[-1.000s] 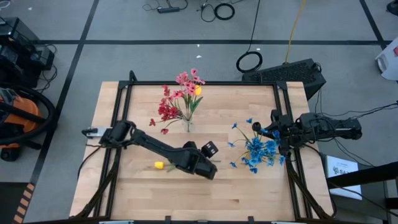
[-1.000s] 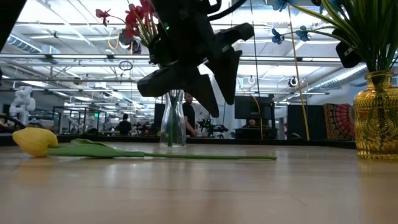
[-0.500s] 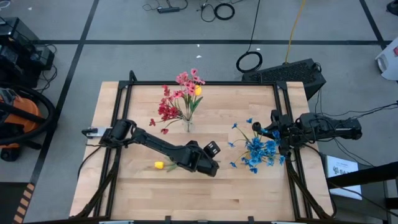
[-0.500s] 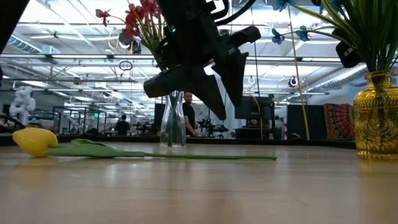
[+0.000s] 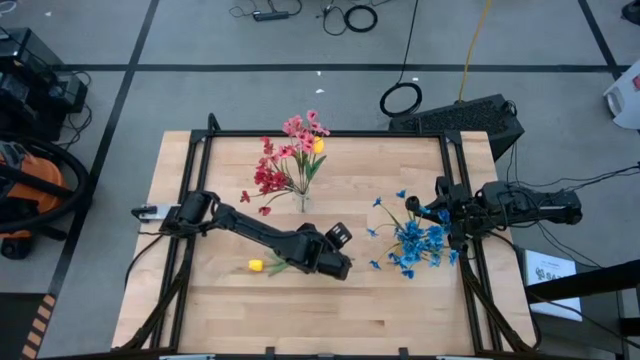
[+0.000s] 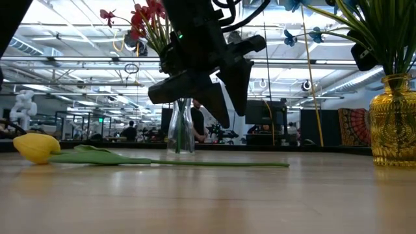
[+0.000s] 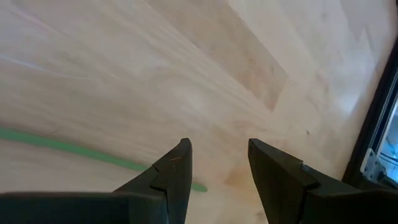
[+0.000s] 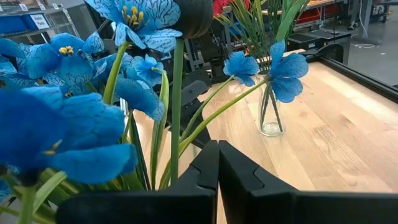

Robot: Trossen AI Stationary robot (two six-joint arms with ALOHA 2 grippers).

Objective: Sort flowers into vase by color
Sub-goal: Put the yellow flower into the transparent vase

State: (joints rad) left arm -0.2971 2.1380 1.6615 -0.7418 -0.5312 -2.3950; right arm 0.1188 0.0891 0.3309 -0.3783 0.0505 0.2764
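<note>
Green stem beside open, empty left tool

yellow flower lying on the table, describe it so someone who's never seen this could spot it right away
On the wooden table, look toward the front left, beside the left gripper, which hangs open above the stem's end. There the yellow flower lies flat, its green stem running toward the gripper. It is the only flower lying loose; the rest stand in the clear vase or the amber vase.

I see grey floor crossed by dark tape lines, with cables coiled behind the wooden surface. An orange vacuum sits at one side. Beyond, ceiling lights and people standing.
</note>
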